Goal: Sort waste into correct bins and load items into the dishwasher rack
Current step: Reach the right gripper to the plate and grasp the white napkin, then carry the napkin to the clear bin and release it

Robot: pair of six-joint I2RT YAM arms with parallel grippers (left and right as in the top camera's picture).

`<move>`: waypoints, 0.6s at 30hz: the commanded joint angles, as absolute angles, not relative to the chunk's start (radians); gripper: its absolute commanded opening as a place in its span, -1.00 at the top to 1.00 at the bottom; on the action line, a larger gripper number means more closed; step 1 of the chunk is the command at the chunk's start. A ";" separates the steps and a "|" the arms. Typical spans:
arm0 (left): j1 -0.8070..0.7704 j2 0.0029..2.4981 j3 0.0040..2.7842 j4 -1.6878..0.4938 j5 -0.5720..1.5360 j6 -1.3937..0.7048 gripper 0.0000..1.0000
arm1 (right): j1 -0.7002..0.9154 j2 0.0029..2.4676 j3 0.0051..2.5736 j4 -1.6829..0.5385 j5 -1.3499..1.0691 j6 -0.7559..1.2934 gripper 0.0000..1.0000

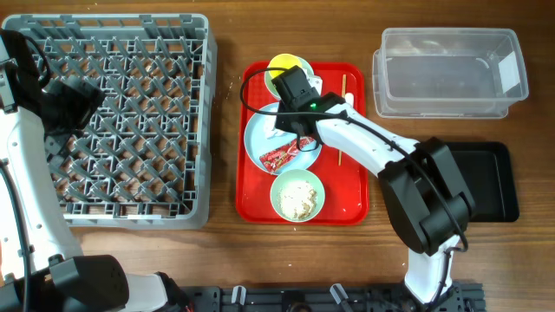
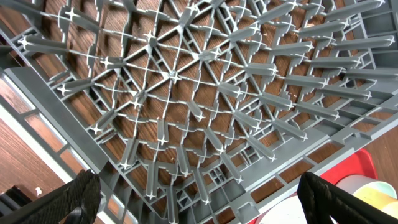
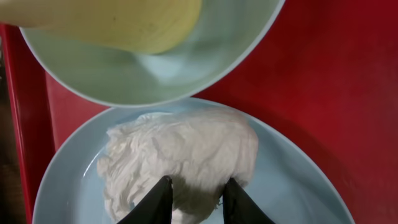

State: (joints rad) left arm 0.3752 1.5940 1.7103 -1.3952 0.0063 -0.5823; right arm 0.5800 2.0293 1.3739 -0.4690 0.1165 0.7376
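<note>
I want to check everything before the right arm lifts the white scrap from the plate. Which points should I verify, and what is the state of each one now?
1. Right gripper placed at the crumpled white scrap: ok, its fingers stand on either side of the scrap's near edge.
2. Grip firm on the scrap: cannot tell.
3. Scrap lies on the pale blue plate, apart from the bowl: ok.
4. Clear tub and black tray uncovered: ok.
5. Left gripper open over the dishwasher rack, away from the red tray: ok.
</note>
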 commanded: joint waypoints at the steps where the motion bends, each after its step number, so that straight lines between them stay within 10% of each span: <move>1: 0.378 1.587 1.715 -1.396 0.010 -0.591 -1.00 | 0.586 2.041 1.328 -0.434 0.144 0.787 0.44; 5: 0.378 1.587 1.715 -1.396 0.010 -0.591 -1.00 | 0.586 2.041 1.326 -0.423 0.144 0.788 0.51; 7: 0.378 1.587 1.715 -1.396 0.010 -0.591 -1.00 | 0.586 2.042 1.326 -0.419 0.143 0.796 0.91; 18: 0.378 1.587 1.715 -1.396 0.010 -0.591 -1.00 | 0.577 1.747 1.327 -0.457 0.091 0.777 0.92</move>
